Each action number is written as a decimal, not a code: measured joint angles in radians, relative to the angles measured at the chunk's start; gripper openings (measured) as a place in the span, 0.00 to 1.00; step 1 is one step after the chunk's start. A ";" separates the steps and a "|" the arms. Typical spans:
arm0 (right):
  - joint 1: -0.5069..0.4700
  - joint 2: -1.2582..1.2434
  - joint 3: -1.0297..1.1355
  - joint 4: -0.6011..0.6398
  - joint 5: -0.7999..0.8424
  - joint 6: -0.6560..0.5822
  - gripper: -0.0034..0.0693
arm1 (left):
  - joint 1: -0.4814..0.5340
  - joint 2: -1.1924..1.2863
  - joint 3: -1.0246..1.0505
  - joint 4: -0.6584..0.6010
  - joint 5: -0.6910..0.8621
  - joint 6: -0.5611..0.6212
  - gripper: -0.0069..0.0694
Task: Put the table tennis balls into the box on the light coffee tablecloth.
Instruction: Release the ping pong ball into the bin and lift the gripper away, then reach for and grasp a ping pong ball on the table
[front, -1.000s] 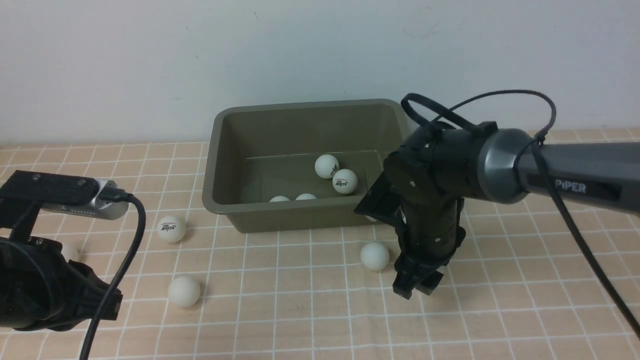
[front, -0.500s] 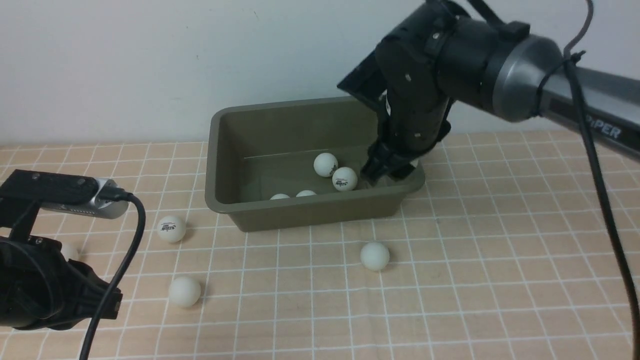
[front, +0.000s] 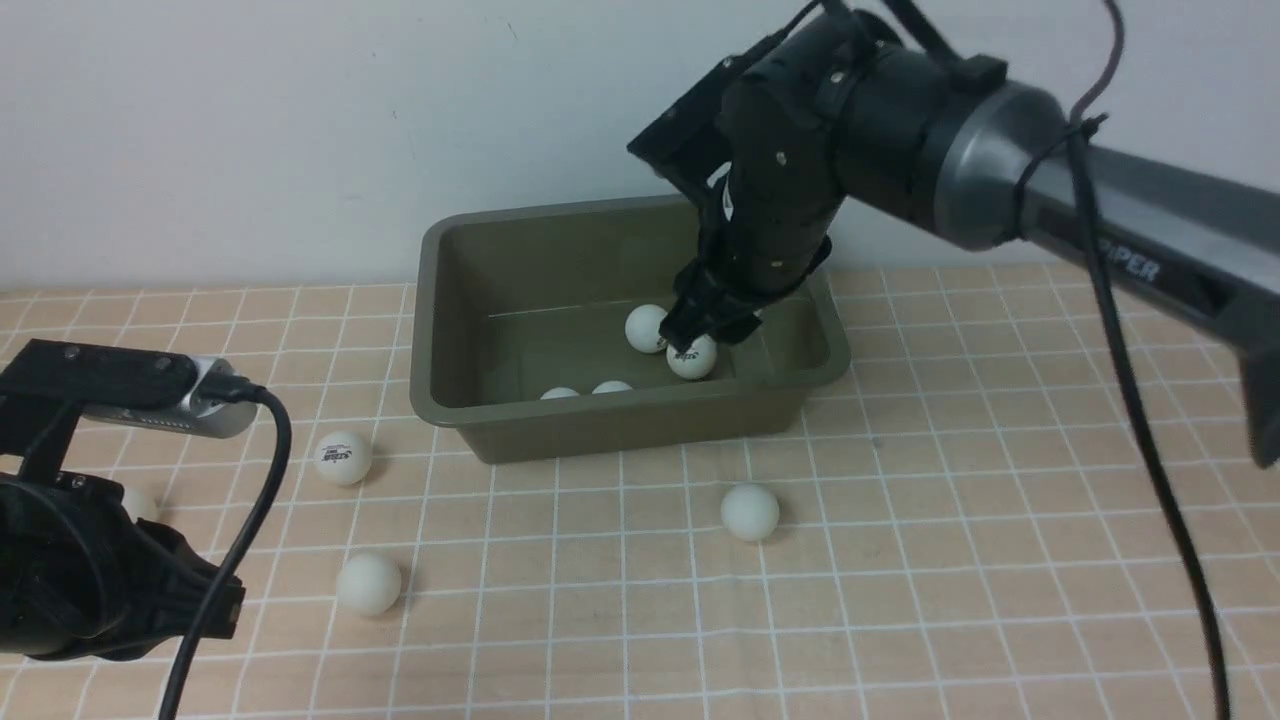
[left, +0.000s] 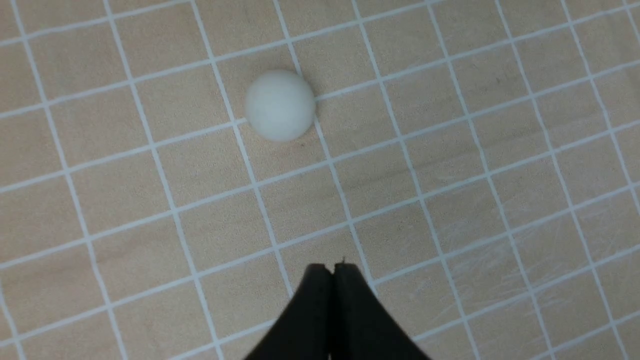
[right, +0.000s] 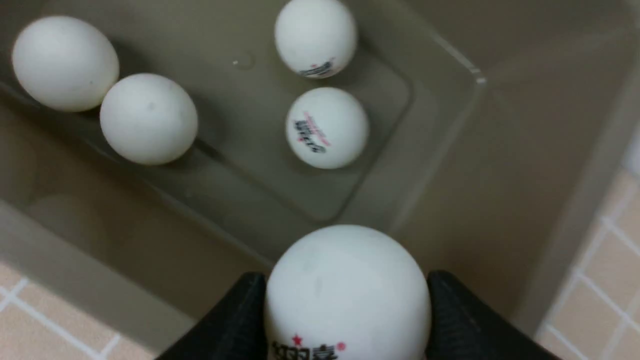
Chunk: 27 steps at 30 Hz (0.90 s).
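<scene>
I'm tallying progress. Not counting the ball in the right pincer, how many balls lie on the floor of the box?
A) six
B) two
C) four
C: the right wrist view shows four balls on the floor of the box, two plain and two printed, while a fifth ball sits in the right pincer.

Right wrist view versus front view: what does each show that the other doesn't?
Only the right wrist view: a logo-printed ball clamped between the right gripper's jaws, above the box interior. Only the front view: loose balls on the tablecloth, and the left arm. Both: the box with four balls lying inside.
</scene>
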 joint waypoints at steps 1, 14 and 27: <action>0.000 0.005 0.000 0.004 -0.003 -0.001 0.55 | 0.000 0.000 0.000 0.000 0.000 0.000 0.00; 0.000 0.035 -0.001 0.004 -0.063 -0.002 0.71 | 0.000 0.000 0.000 0.000 0.001 0.000 0.00; 0.000 -0.032 -0.187 -0.039 0.173 -0.004 0.72 | 0.000 0.000 0.000 0.000 0.004 0.000 0.00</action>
